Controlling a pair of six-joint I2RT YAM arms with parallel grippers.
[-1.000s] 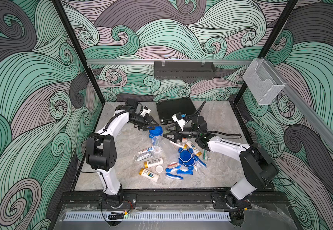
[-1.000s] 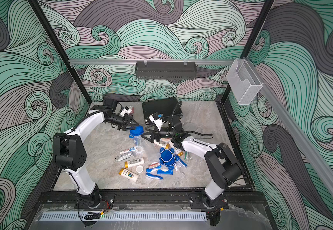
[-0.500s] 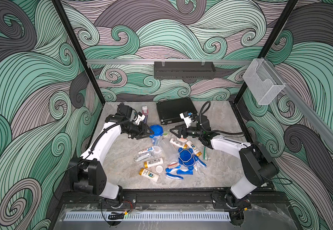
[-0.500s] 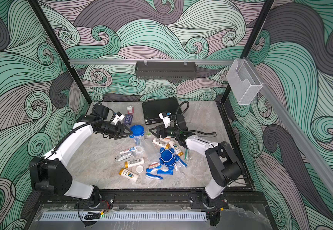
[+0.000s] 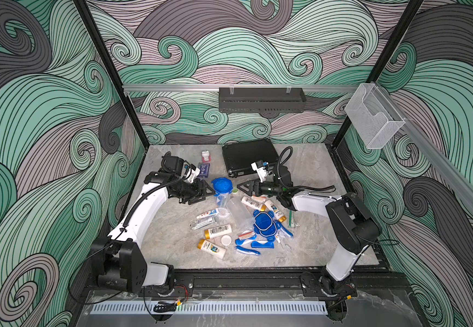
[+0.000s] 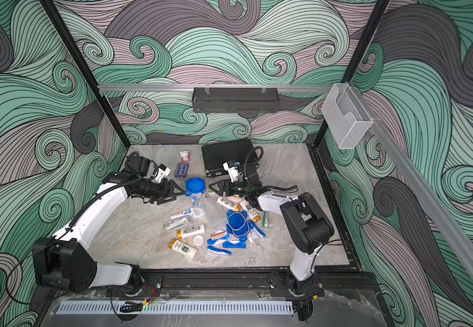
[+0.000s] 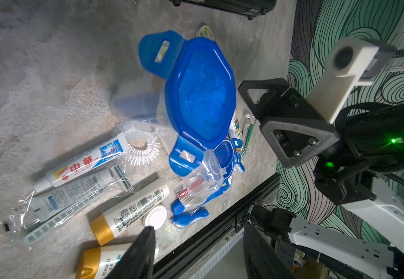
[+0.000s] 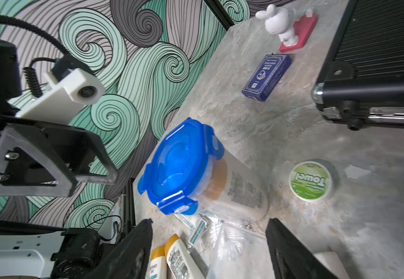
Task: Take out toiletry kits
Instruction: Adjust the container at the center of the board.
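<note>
Most of it is out, we reckon: tubes (image 5: 207, 213), bottles (image 5: 217, 230) and toothbrushes (image 5: 253, 244) lie scattered on the surface (image 5: 167, 240). One lidded tumbler (image 5: 222, 187) stands upright between the arms, not yet opened. The left pincer (image 5: 207, 193) and right pincer (image 5: 241, 188) are both apart and empty beside it.

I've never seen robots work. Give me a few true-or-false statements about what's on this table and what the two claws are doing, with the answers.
1. The upright tumbler has its blue lid on. True.
2. The black briefcase lies open. False: it is closed.
3. The left claw and right claw are both open, holding nothing. True.
4. The rabbit figurine sits inside the tumbler. False: it stands at the back, near the dark-blue box.
5. A loose blue lid lies by the toothbrushes. True.
</note>
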